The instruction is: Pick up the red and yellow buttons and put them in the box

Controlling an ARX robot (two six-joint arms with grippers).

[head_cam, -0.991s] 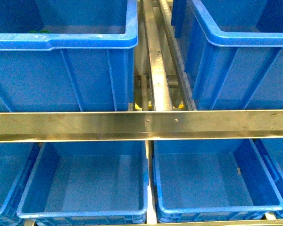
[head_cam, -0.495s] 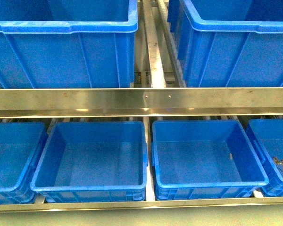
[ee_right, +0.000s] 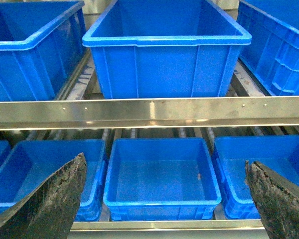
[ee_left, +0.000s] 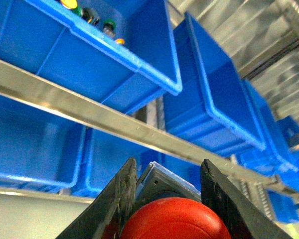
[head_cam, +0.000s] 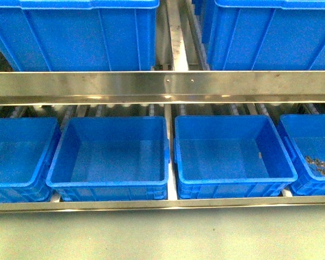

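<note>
The shelf rack fills every view, with a steel rail (head_cam: 162,86) running across it. Large blue bins (head_cam: 81,32) stand above the rail and shallower trays (head_cam: 111,154) sit in a row below. The trays lie low and open-topped, probably so that parts can be dropped in from above.

Beyond the left pincer (ee_left: 168,169), up and well away from it, one upper bin (ee_left: 114,55) holds a few loose buttons (ee_left: 89,12), yellow and green among them; it looks like the supply.

The left pincer is closed partway onto a red button (ee_left: 174,221). Its two jaws press on either side of the button's grey base (ee_left: 162,181), and the red dome faces back toward the wrist. Gripping the squarer base rather than the rounded cap likely keeps the button from slipping.

The right pincer (ee_right: 164,162) is spread wide with nothing between its jaws. An empty tray (ee_right: 162,174) lies straight ahead of it, past the rail; I judge this arm is waiting.

A far-right tray holds small metal bits (head_cam: 319,165), so it is probably not the target box.
</note>
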